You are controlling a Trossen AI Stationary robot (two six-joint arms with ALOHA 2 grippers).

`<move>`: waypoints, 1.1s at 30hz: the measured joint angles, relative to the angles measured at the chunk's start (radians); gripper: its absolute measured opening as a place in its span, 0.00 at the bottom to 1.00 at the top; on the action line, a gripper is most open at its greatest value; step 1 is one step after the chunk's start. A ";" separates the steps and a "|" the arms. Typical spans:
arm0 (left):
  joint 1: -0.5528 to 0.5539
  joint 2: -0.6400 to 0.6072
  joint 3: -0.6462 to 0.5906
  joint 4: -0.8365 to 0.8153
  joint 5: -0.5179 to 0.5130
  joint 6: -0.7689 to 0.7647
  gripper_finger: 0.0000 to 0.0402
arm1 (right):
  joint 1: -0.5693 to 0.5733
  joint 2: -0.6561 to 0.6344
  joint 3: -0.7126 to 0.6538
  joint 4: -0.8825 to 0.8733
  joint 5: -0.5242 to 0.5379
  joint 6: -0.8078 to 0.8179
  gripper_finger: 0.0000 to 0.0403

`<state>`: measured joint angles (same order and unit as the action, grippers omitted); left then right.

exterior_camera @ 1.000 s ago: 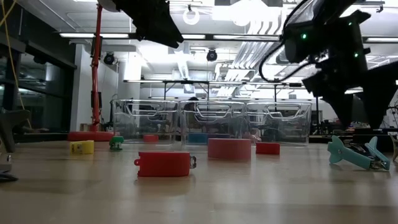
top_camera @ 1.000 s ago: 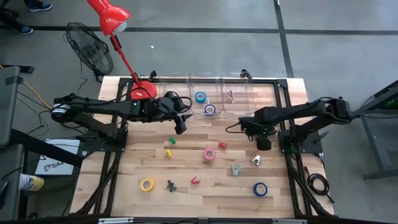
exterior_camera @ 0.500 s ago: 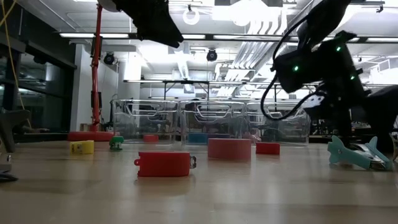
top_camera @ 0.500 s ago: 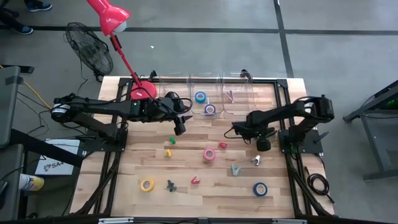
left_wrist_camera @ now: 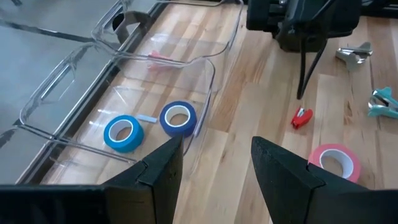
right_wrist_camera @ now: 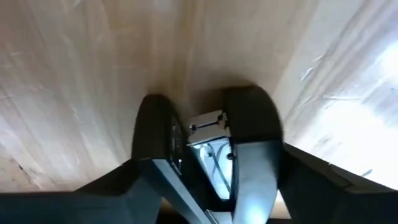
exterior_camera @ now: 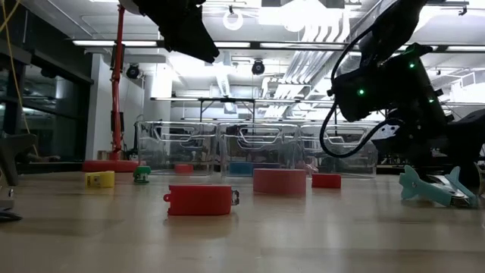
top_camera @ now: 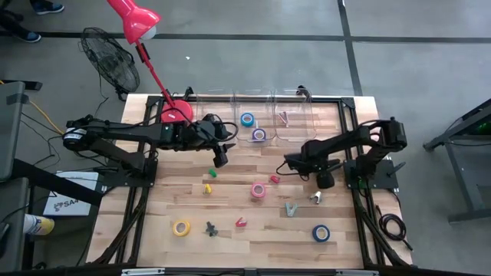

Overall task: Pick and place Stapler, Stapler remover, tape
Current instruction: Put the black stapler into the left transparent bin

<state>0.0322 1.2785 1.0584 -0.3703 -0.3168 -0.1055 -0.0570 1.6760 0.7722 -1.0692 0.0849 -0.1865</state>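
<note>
My right gripper [top_camera: 324, 180] points steeply down just above the table, right of centre. Its fingers [right_wrist_camera: 155, 134] stand on either side of a small shiny metal thing [right_wrist_camera: 208, 124] on the wood. My left gripper [top_camera: 221, 159] hangs open over the table before the clear bins [top_camera: 257, 115], holding nothing. In the bins lie a light blue tape [left_wrist_camera: 124, 132] and a darker blue tape [left_wrist_camera: 178, 119]. A pink tape [top_camera: 258, 190], a yellow tape [top_camera: 181, 228], a blue tape [top_camera: 320, 233], a red stapler [top_camera: 240, 222] and a teal staple remover [top_camera: 290, 208] lie flat on the table. My right gripper comes at the small metal thing [right_wrist_camera: 210, 119] from above, one finger on each side of it. The thing fills most of the gap, and I cannot tell whether the fingers touch it.
A small red piece [top_camera: 274, 179], a silver piece [top_camera: 316, 197], a yellow piece [top_camera: 207, 188], a green one [top_camera: 212, 173] and a dark one [top_camera: 210, 228] lie scattered about. A red lamp's base [top_camera: 175, 113] stands at the far left, with a fan [top_camera: 111, 57] beyond the table.
My right gripper has sunk toward the table, and its arm has folded in toward the table's centre. The things on the table lie where they were.
</note>
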 joint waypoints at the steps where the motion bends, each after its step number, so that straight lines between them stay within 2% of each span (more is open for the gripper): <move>1: 0.000 0.000 0.000 0.000 0.000 0.000 0.46 | 0.004 0.000 0.000 0.000 -0.001 0.001 0.60; 8: 0.000 0.000 0.000 0.001 0.000 0.000 0.46 | 0.025 0.000 0.001 0.014 -0.032 0.063 0.42; 13: 0.000 0.000 0.000 0.002 0.000 -0.003 0.46 | 0.025 0.002 0.055 0.029 -0.055 0.099 0.41; 19: 0.000 0.000 0.000 0.004 0.000 -0.003 0.46 | 0.025 0.002 0.218 0.080 -0.102 0.087 0.41; 28: 0.000 0.000 0.000 0.014 -0.006 -0.003 0.46 | 0.024 0.001 0.538 0.169 -0.069 0.072 0.41; 33: 0.000 0.000 0.000 0.040 -0.015 -0.003 0.46 | -0.007 0.000 0.655 0.229 -0.054 0.053 0.41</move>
<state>0.0326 1.2785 1.0584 -0.3299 -0.3319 -0.1090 -0.0643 1.6764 1.4271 -0.8403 0.0312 -0.1334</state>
